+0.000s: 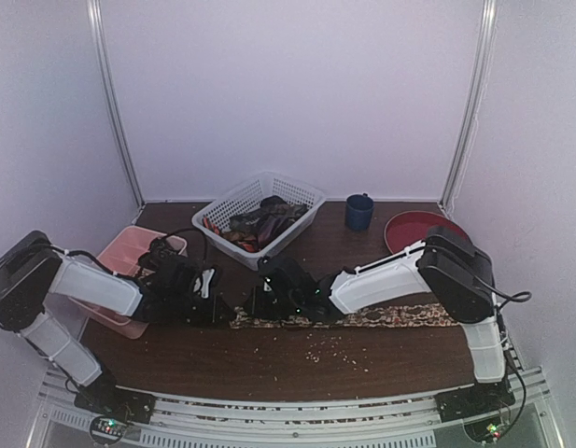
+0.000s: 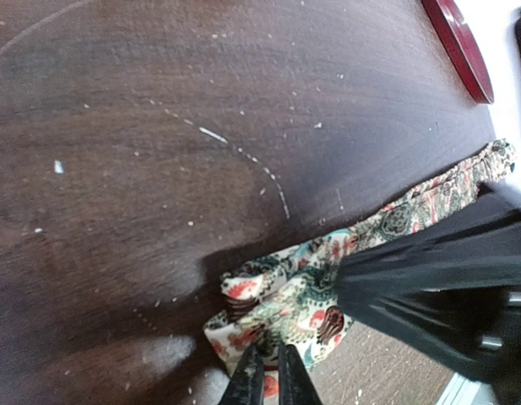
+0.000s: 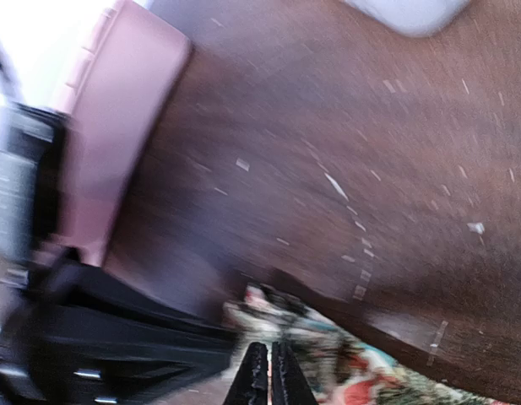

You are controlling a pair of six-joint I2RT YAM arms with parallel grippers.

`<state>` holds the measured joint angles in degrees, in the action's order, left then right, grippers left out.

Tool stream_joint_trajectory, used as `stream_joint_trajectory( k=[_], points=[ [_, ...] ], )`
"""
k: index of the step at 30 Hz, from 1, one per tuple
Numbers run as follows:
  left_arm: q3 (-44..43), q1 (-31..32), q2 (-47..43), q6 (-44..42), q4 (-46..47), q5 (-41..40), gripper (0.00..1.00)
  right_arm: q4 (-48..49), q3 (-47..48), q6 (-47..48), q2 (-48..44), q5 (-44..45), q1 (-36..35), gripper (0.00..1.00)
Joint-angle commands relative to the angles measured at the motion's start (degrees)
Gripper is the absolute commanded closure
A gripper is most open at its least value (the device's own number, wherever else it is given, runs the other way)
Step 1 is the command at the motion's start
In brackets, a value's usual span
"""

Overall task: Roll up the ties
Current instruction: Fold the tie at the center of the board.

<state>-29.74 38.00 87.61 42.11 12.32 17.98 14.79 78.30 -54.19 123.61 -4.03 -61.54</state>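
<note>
The dark wooden worktop (image 1: 175, 359) carries a paisley tie (image 1: 400, 315), white lattice basket (image 1: 233, 201), pink tray (image 1: 119, 250), blue mug (image 1: 358, 212), red plate (image 1: 409, 229) and crumbs (image 1: 334, 353).

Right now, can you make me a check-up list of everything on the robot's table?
Surface: dark wooden table, sprinkled with pale crumbs.
Job's things: patterned tie lying flat along the front, not rolled; more ties heaped in the white basket.
Clutter: pink tray, blue cup, red plate.
Pincers: left pincer shut on the patterned tie's end; right pincer shut, tips at the tie, grip unclear.
Cables: black cable looping off the right arm.
Surroundings: plain white walls; nothing else seen.
</note>
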Motion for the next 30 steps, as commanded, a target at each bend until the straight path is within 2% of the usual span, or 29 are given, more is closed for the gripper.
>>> stream_joint_trajectory(
  k=[1,7,23,30],
  points=[
    [-0.88,0.37,-4.78,0.91,-3.24,-4.85,0.91,-4.01,0.18,0.48,2.2,0.14,-0.44,0.97],
    [-0.16,0.32,-6.68,1.16,-8.22,-10.44,0.95,-3.86,-2.11,0.95,1.84,0.94,-0.62,0.98],
    [-0.31,1.66,1.55,1.99,-1.08,-6.07,1.0,1.44,-5.54,0.58,-0.11,1.3,-0.47,0.98],
    [0.75,1.9,2.66,3.06,5.82,-0.98,1.0,5.64,-7.64,-0.08,-1.41,-0.11,-0.34,0.94]
  ],
)
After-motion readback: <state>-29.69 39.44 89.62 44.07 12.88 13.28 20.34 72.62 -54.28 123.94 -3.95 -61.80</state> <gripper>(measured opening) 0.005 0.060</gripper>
